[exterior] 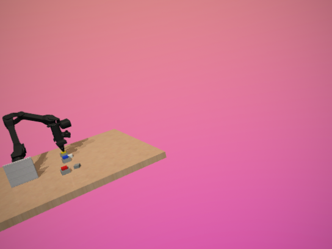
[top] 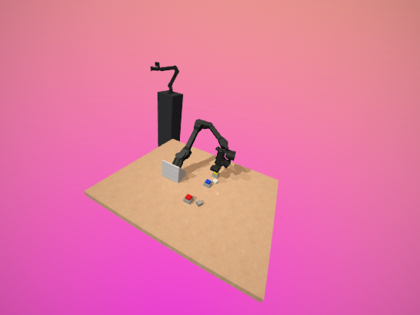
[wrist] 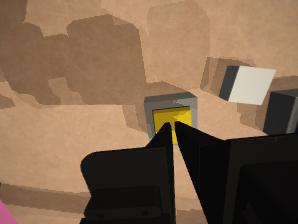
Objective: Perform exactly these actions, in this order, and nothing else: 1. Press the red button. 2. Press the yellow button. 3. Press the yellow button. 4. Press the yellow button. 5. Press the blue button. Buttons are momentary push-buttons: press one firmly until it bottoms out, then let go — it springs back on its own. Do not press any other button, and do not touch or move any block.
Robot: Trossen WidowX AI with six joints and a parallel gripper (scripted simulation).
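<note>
My gripper [wrist: 172, 126] [top: 215, 170] [exterior: 62, 149] is shut and empty, its fingertips right down on the yellow button [wrist: 168, 117] [top: 215, 174] [exterior: 63, 152], which sits in a grey housing. The blue button [top: 208, 181] [exterior: 64, 157] stands just in front of it; only the dark side of its housing [wrist: 281, 111] shows at the right edge of the wrist view. The red button [top: 188, 198] [exterior: 64, 168] stands farther forward on the wooden table [top: 216, 239] [exterior: 122, 149].
A white block [wrist: 254, 85] [top: 215, 181] [exterior: 71, 155] lies between the yellow and blue buttons. A grey block [top: 199, 202] [exterior: 77, 165] lies beside the red button. A white ribbed box [top: 172, 171] [exterior: 21, 171] stands at the arm's base. A black pillar [top: 169, 116] stands behind the table.
</note>
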